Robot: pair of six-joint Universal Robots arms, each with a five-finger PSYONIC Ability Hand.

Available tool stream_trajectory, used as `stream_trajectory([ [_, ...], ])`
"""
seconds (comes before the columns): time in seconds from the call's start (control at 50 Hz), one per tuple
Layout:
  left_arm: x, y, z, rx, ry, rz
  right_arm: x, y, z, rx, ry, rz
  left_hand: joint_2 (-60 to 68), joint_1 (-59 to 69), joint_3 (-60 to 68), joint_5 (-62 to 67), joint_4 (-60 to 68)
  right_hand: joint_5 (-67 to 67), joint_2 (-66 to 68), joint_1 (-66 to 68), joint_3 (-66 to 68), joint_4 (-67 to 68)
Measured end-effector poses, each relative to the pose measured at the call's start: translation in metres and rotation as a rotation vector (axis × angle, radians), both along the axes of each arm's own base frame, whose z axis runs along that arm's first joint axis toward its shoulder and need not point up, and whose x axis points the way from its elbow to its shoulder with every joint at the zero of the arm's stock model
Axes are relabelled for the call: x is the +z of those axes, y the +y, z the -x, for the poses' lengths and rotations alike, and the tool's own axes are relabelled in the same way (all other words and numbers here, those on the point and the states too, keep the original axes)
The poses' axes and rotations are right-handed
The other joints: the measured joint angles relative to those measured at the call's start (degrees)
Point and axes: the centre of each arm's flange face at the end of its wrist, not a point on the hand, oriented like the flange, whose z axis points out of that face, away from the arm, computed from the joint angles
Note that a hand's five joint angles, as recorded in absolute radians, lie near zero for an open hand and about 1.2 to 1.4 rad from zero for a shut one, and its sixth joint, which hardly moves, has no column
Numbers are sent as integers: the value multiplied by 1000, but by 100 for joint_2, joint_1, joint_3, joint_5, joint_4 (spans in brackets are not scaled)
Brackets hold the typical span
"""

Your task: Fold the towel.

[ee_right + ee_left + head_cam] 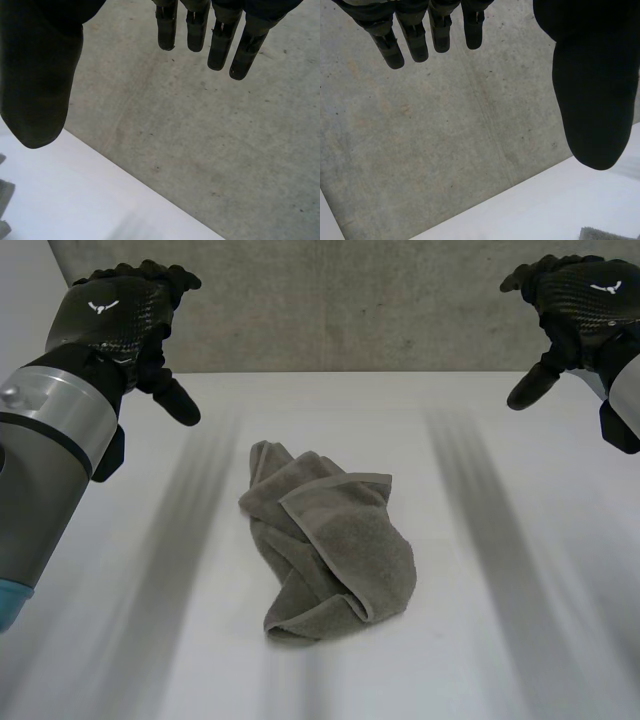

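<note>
Fig. Two black hands on grey arms.
The left hand (112, 325) and right hand (585, 295) have carbon-weave backs, each bearing a small white emblem (100, 307); the fingers (394, 47) are black and segmented, the thumbs (590, 100) smooth. The left arm (45, 455) is brushed grey with a black band and a light-blue cap (10, 605).

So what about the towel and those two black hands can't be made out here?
Towel, head view: its own folds hide the underside and most corners.
Towel, left wrist view: cut off at the picture's edge beside the left hand.
Left hand and right hand, head view: palms hidden behind the hands' own backs; right arm cut off at the edge.
</note>
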Motion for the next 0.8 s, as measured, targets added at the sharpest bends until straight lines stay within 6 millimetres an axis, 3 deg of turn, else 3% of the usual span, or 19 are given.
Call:
stream_trajectory([
  [0.14,-20,12,-6,-2,-4,-64,-13,7,-12,129,144,39,0,0,0,-5,0,0,0,0,0,0],
  [0.28,-71,32,-15,-10,-5,-234,-37,26,-34,388,446,181,88,58,84,-3,83,0,0,0,0,0],
  [0.4,-101,46,-17,-21,-10,-346,-61,47,-58,605,555,234,364,343,364,258,365,-3,0,0,0,0],
  [0.66,-160,68,1,-90,-66,-562,-134,95,-94,945,754,151,930,908,929,816,928,2,0,35,0,0],
  [0.8,-173,70,12,-130,-59,-614,-161,100,-99,992,877,185,1211,1190,1213,1089,1210,17,7,109,12,4],
])
